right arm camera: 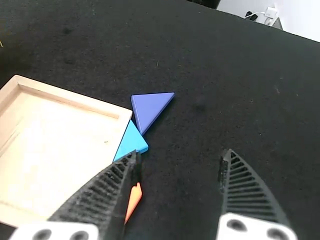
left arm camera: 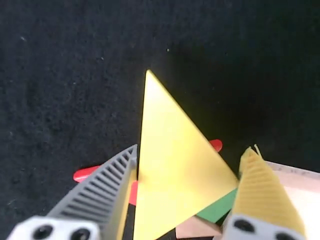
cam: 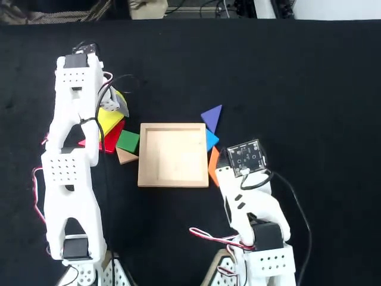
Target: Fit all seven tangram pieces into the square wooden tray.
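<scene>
Yellow triangle point(left arm camera: 172, 165) in left pincer point(left arm camera: 191, 149)

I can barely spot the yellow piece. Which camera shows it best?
Left wrist view: the yellow triangle looms large in the left gripper. In the high view the left arm covers most of it; the right wrist view faces the tray.

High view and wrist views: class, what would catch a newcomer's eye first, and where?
The square wooden tray sits bare at mid-table. A yellow triangle, gripped in the left tool, looms over a red piece and a green square at the tray's side. The right tool hangs open near a dark blue triangle and a light blue triangle.
</scene>
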You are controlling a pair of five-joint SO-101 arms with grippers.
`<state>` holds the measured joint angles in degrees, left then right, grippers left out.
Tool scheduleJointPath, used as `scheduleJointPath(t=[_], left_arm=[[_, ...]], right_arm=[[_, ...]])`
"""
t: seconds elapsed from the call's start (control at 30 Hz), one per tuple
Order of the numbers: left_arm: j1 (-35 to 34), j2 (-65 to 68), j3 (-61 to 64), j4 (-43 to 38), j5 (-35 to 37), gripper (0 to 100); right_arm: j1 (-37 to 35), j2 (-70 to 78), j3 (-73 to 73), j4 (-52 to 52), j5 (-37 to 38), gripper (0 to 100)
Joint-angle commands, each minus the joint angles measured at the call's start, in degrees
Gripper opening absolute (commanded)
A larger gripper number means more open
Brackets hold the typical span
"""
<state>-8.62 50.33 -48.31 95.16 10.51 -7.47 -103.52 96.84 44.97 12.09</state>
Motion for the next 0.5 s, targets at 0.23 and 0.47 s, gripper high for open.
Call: scheduleJointPath(t=[0.23, 0.47], left_arm=[[4.6, -8.2, 1.7, 5.9, 0.0, 27], [15.2, -29.5, 23.7, 5.0, 7.0, 27]], right_arm=[[-0.3, -3.6, -0.3, 0.1, 0.4, 26.2], [2.0, -3.7, -0.3, -0.8, 0.4, 26.2]])
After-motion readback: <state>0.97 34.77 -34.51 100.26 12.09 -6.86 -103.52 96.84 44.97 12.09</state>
